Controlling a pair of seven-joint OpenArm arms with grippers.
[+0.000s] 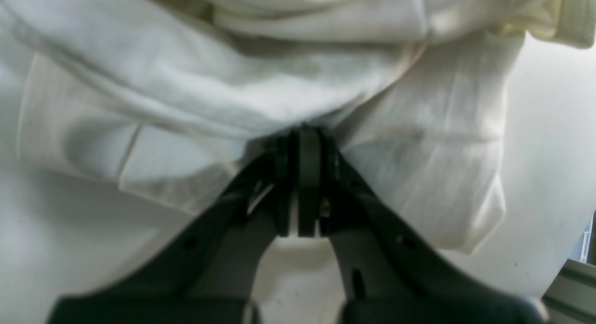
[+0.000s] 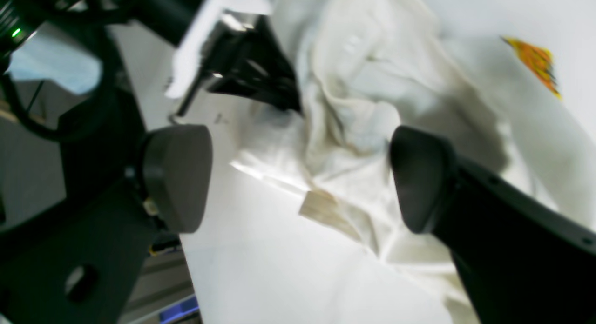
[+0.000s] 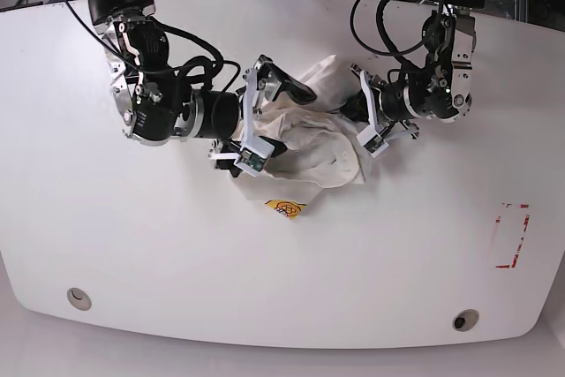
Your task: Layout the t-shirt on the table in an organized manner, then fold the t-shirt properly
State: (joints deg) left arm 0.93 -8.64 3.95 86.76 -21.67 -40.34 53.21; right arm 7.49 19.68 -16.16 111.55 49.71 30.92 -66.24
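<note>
- The t-shirt (image 3: 313, 143) lies in a crumpled heap near the middle of the tabletop (image 3: 397, 262), between the two arms.
- The left gripper (image 1: 302, 133) has its jaws pressed together, pinching a fold at one side of the t-shirt.
- The right gripper (image 2: 298, 175) has its jaws spread wide, right at the other side of the heap. They hold nothing.
- The heap runs from one arm to the other. Both arms are right at it, one on each side.
- A bit of the orange print (image 3: 284, 208) peeks out on the near side.
- My guess: the right jaws need to close on cloth next, so both arms can pull the t-shirt flat.
- The tabletop is smooth and white. There is lots of bare room in front for spreading.
</note>
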